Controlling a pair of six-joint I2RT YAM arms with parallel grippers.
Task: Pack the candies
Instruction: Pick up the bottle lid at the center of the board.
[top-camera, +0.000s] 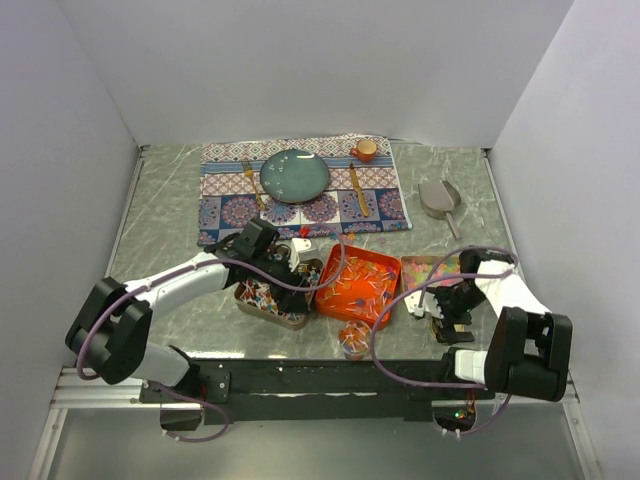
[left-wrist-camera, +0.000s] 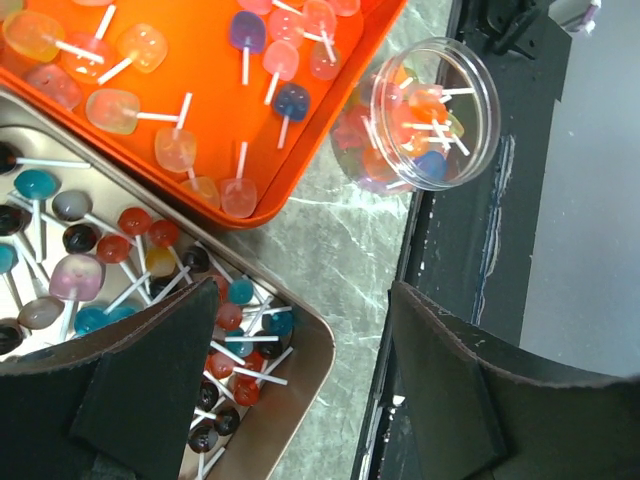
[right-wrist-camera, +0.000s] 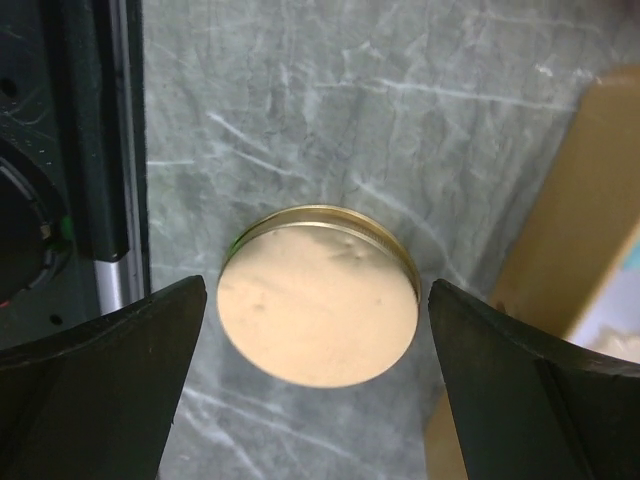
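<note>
Candies (left-wrist-camera: 175, 148) are lollipop-type, on white sticks, and sit in four places. Pale and coloured ones are spread over the orange tray (left-wrist-camera: 200, 40). Small dark, red and teal ones fill the metal tray (top-camera: 285, 322), which touches the orange tray's left side. Pastel ones lie in a third tray (top-camera: 405, 270) just beside the orange tray's right side. A mixed lot sits in a clear round jar (left-wrist-camera: 492, 110), uncapped, just beside the orange tray's near corner at the table's near edge. Left gripper (left-wrist-camera: 305, 310) hovers over the metal tray, left of the orange tray, fingers apart, nothing between them. Right gripper (right-wrist-camera: 316, 290) is to the right of the orange tray, in front of the third tray; its fingers are spread wide on either side of a gold lid (right-wrist-camera: 318, 330) lying flat on the marbled table (right-wrist-camera: 350, 120), with a gap each side. A silver scoop (top-camera: 438, 198) lies well beyond the orange tray, to the far right.
</note>
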